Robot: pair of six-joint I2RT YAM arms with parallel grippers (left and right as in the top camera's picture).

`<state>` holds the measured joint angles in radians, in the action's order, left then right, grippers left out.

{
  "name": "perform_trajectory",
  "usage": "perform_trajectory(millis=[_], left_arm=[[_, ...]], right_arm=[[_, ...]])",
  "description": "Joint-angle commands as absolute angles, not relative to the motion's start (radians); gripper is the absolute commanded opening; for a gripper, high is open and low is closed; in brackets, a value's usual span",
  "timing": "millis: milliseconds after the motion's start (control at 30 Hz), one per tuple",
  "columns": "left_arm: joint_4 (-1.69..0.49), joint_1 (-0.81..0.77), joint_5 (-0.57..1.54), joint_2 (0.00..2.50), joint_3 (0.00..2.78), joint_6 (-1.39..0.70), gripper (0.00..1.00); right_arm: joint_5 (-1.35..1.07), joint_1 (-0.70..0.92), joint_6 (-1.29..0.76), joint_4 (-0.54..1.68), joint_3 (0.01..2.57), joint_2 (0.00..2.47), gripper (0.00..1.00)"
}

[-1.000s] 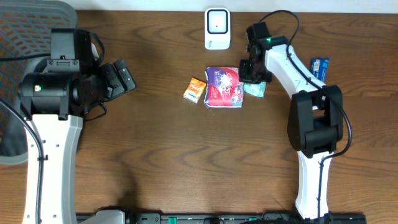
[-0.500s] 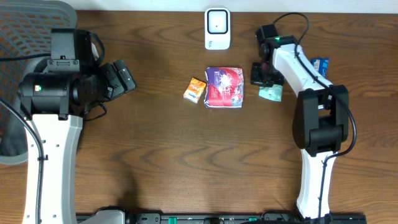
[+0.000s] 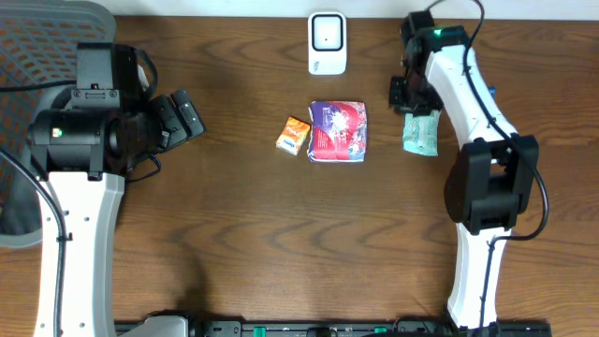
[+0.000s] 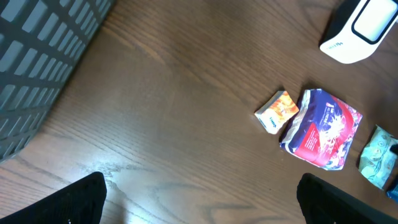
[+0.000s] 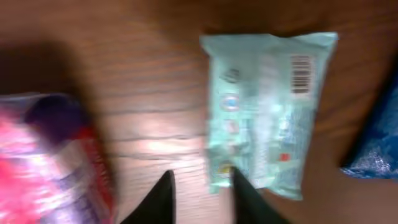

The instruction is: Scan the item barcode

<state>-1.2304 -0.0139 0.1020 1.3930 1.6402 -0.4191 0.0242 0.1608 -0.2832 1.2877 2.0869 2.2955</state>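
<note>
The right fingers point(image 3: 409, 95) stand a little parted, and bare wood and a corner of the mint-green packet show between the two dark tips. They hold nothing. The right-hand tip sits at the near left corner of the mint-green packet point(image 5: 264, 106); whether it touches I cannot tell. The packet lies flat on the desk point(image 3: 243, 234), barcode point(image 5: 300, 65) facing up at its far right corner. It is right of the purple-and-red pouch point(image 3: 338, 131) and well apart from the white scanner point(image 3: 327, 42) at the far edge.

Behind those fingers the right arm's wrist hangs over the far side of the desk. Its white forearm slants back toward the near right to a black elbow, then down to its base at the near edge.

The left fingers point(image 3: 192, 114) are spread wide, pointing right over bare wood. That arm is folded back at the left, beside a grey plastic basket.

A small orange box point(image 3: 296, 134) lies just left of the pouch. A blue packet point(image 5: 376, 143) to the right of the mint one is mostly hidden under the right arm. The right wrist view is blurred, so the packet's print is unreadable, and the pouch is cut off at its left edge.
</note>
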Motion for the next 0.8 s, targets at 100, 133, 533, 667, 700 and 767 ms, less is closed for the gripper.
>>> perform_trajectory(millis=[100, 133, 533, 667, 700, 767], left_arm=[[-1.234, -0.010, 0.095, 1.391, 1.640, -0.416, 0.98], [-1.234, -0.010, 0.095, 1.391, 1.640, -0.416, 0.98], [-1.234, -0.010, 0.095, 1.391, 1.640, -0.416, 0.98], [-1.234, -0.010, 0.095, 1.391, 1.640, -0.416, 0.98], [-1.234, -0.010, 0.095, 1.391, 1.640, -0.416, 0.98], [-1.234, -0.010, 0.095, 1.391, 1.640, -0.416, 0.98]], right_arm=[[-0.278, 0.166, -0.115, 1.262, 2.037, 2.295, 0.63], [-0.314, 0.166, -0.114, 1.242, 2.014, 2.295, 0.62], [-0.655, 0.142, -0.099, 1.051, 1.855, 2.295, 0.48], [-0.653, 0.130, -0.112, 0.984, 1.784, 2.295, 0.41], [-0.653, 0.128, -0.119, 0.970, 1.773, 2.295, 0.41], [-0.653, 0.125, -0.146, 0.914, 1.728, 2.295, 0.41]])
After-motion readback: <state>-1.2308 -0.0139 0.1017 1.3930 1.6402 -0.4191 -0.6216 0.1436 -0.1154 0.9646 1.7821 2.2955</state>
